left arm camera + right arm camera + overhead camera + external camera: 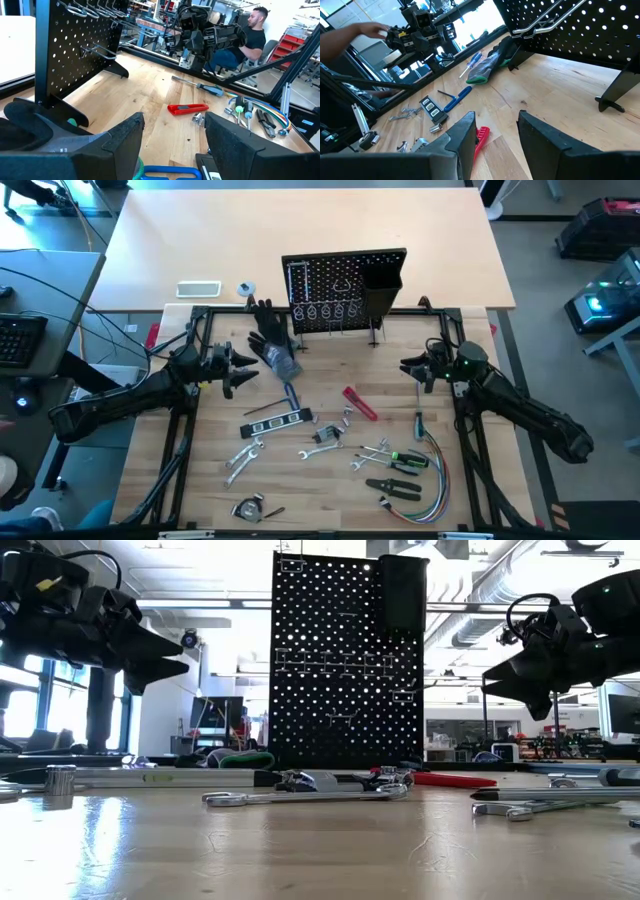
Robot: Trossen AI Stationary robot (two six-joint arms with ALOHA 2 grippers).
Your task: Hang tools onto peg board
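- I see the bench (320,480) as pale wood with visible grain, lightly glossy.
- The peg board (335,280) looks like matt black perforated metal to me, with shiny wire hooks.
- Wrenches (243,457) read as bright polished metal.
- The red-handled tool (360,404) looks like smooth plastic.
- The glove (272,340) looks like soft cloth.

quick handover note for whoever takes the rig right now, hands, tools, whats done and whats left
Left hand: open, empty, raised over the table's left side near the black glove.
Right hand: open, empty, raised at the right, in front of the peg board.
Tools: all flat on the table: black level, wrenches, red-handled tool, pliers.
Done: no tool picked up; none visibly hung on the board's hooks.
Left: every tool to pick and hang.
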